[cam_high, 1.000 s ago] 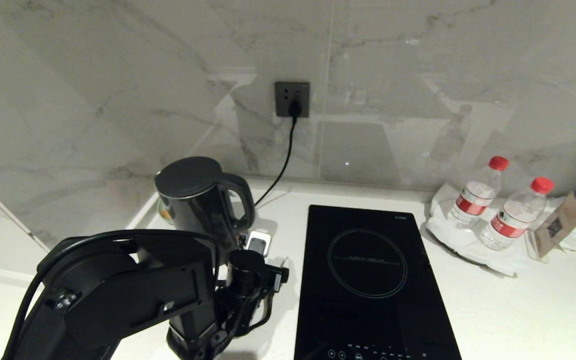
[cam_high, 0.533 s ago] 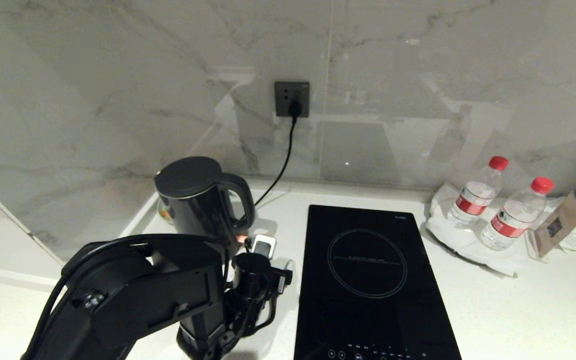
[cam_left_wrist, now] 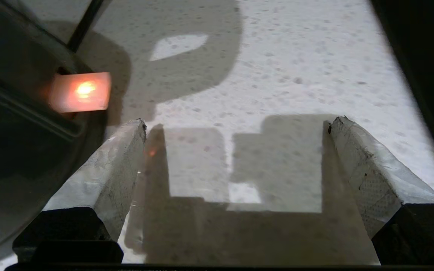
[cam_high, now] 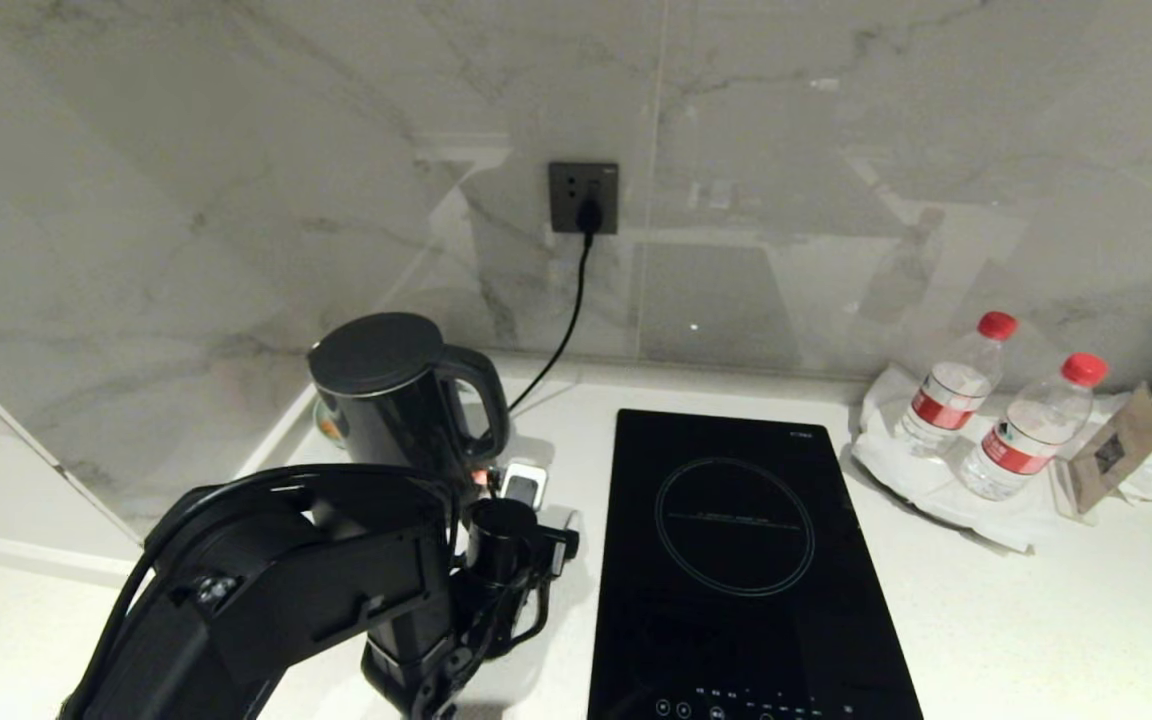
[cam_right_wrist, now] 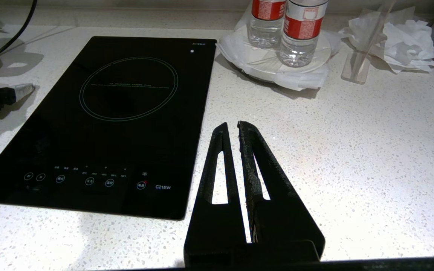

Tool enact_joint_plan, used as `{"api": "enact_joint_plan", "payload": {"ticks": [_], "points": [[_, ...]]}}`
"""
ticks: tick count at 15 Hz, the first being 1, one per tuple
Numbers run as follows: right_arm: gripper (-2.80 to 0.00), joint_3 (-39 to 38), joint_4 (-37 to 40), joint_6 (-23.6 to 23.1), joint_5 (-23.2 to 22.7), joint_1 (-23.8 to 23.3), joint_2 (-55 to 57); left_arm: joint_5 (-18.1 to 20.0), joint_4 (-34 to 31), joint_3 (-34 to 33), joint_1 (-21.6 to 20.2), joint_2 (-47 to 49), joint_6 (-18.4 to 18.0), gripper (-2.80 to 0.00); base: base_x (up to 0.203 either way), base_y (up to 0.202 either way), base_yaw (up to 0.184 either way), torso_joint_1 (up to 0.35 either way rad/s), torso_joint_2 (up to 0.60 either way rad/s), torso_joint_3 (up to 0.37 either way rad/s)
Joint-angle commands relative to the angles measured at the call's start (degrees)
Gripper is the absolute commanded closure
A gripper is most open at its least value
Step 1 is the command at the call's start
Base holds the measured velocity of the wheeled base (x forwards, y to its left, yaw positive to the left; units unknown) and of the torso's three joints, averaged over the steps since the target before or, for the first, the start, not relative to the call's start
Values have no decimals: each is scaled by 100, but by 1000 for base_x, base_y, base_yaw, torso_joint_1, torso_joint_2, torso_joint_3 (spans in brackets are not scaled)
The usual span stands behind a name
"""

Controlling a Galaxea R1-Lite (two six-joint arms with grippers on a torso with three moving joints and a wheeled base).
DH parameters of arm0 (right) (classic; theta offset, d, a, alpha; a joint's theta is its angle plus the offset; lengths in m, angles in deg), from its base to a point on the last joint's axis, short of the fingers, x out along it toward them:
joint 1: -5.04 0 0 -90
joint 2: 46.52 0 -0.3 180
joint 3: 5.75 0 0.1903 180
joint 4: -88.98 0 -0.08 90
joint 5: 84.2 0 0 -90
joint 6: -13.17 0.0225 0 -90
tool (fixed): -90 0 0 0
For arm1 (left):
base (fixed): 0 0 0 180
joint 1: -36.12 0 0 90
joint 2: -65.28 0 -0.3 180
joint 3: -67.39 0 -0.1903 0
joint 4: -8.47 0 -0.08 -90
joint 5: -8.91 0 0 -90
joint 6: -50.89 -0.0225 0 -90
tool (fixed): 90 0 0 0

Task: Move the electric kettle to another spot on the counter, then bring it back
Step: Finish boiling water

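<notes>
Overhead first: from the head view the electric kettle (cam_high: 401, 400) stands upright at the back-left of the counter (cam_high: 1036, 620), close to the marble wall, its loop handle turned toward the induction hob (cam_high: 746, 560). A black cord (cam_high: 561, 345) runs from the wall socket (cam_high: 584, 198) down behind the kettle. The left arm (cam_high: 296, 590) fills the lower left, and the left gripper (cam_high: 526, 490) sits low just in front of the kettle's foot, between kettle and hob; only a pale fingertip shows, so its spread cannot be judged from this angle. At the right, two red-capped water bottles (cam_high: 996, 415) stand on a white plate, beside a small card stand (cam_high: 1111, 450). The right arm is not seen.

The left wrist view settles what the head camera hides. The left gripper's jaws stand wide apart and released, with only speckled counter and their own shadows between them. The kettle's dark rounded body (cam_left_wrist: 17, 150) lies just outside one finger, and a lit orange switch (cam_left_wrist: 80, 92) glows low on it, barely a glint from above.

The right wrist view shows the right gripper (cam_right_wrist: 232, 126) over bare counter beside the hob, its black jaws clenched to a thin slit, holding nothing. The hob's touch controls (cam_right_wrist: 89, 180) read clearly only here.
</notes>
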Motion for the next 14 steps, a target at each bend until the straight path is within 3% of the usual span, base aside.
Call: {"api": "enact_joint_plan", "payload": {"ticks": [1, 14], "points": [[0, 0, 1, -2, -2, 0, 6, -19, 40, 53, -83, 58, -21, -280, 0, 0, 0, 0, 0, 0], [0, 0, -1, -2, -2, 0, 0, -15, 13, 207, -124, -83, -185, -280, 0, 0, 0, 0, 0, 0]]}}
